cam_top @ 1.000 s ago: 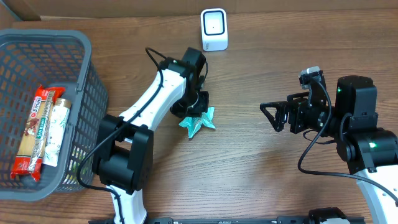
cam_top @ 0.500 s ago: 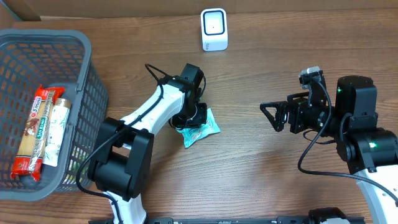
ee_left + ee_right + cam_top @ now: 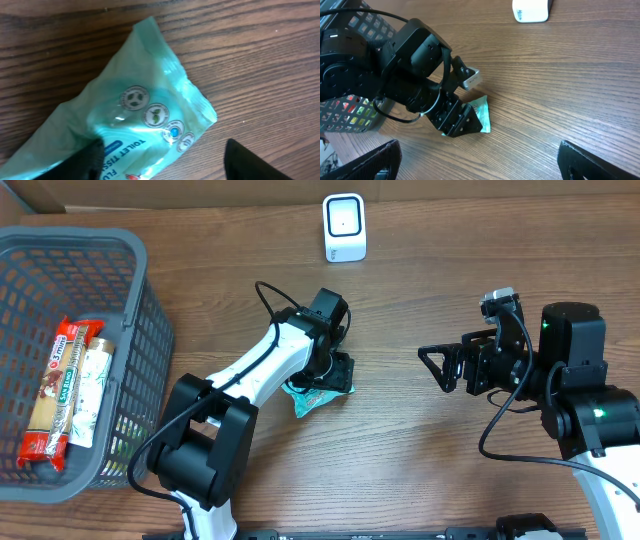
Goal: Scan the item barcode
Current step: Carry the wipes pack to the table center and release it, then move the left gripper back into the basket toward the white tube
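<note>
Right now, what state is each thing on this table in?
Tissue packet, lying flat on the table, not gripped.
Left claw, open, low over the packet.
Right claw, open, empty, off to the side.
Scanner, upright at the table's far edge.
Basket, upright, holding snack bars.

Worktop (image 3: 420, 470): dark brown wood, fills nearly whole overhead view. Grain long and streaky, running left to right; darker lines between warmer brown bands. Close up in left wrist view, grain fine, wavy, near-black lines. Surface smooth, matte; paler tone toward far side in right wrist view. Tan band (image 3: 200, 190) along far edge, plain, lighter than wood; wall or board, cannot tell. Light soft, even; shadows short, faint.
</note>
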You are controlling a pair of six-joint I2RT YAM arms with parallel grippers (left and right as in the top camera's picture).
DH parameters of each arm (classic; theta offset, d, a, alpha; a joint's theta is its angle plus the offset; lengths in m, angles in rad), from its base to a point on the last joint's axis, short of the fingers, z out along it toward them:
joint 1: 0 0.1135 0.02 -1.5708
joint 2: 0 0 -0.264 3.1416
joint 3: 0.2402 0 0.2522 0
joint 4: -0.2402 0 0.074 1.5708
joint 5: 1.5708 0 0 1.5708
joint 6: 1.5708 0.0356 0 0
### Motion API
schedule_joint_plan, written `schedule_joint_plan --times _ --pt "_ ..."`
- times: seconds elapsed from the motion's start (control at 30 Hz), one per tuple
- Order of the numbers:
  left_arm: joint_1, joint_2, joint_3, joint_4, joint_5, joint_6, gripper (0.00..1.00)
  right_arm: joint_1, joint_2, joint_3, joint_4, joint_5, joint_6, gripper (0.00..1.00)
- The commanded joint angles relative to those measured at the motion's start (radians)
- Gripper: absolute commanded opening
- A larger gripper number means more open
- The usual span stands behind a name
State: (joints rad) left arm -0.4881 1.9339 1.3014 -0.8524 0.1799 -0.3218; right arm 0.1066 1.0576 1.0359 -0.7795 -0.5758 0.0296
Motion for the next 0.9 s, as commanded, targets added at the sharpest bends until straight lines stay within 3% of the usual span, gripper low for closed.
schedule_joint_plan --times 0.0,0.03,0.07,0.17,0.27,0.57,0.67,0.87 --pt "0.004 0.036 -0.044 -0.002 -0.077 0.022 0.77 0.007 -0.002 0.026 0.003 -0.002 -0.005 1.0" --pt "0.004 0.036 -0.044 -0.002 -0.077 0.027 0.8 0.007 -0.002 0.026 0.003 -0.002 -0.005 1.0" --pt "0.006 0.036 -0.041 -0.002 -0.077 0.027 0.9 0.007 -0.002 0.026 0.003 -0.002 -0.005 1.0" --pt "0.024 0.036 -0.008 -0.004 -0.079 0.027 0.99 0.007 -0.002 0.026 0.0 -0.002 -0.005 1.0" --pt "0.059 0.035 0.098 -0.047 -0.074 0.026 1.0 0.007 -0.002 0.026 -0.002 -0.002 -0.005 1.0" --pt "0.215 0.035 0.765 -0.393 -0.08 0.046 1.0 0.007 -0.002 0.026 -0.005 -0.002 -0.005 1.0" --pt "0.285 0.035 1.003 -0.539 -0.132 0.016 0.93 0.007 -0.002 0.026 -0.005 -0.002 -0.005 1.0" --pt "0.478 0.034 1.359 -0.821 -0.204 -0.054 0.9 0.007 -0.002 0.026 -0.005 -0.002 -0.005 1.0"
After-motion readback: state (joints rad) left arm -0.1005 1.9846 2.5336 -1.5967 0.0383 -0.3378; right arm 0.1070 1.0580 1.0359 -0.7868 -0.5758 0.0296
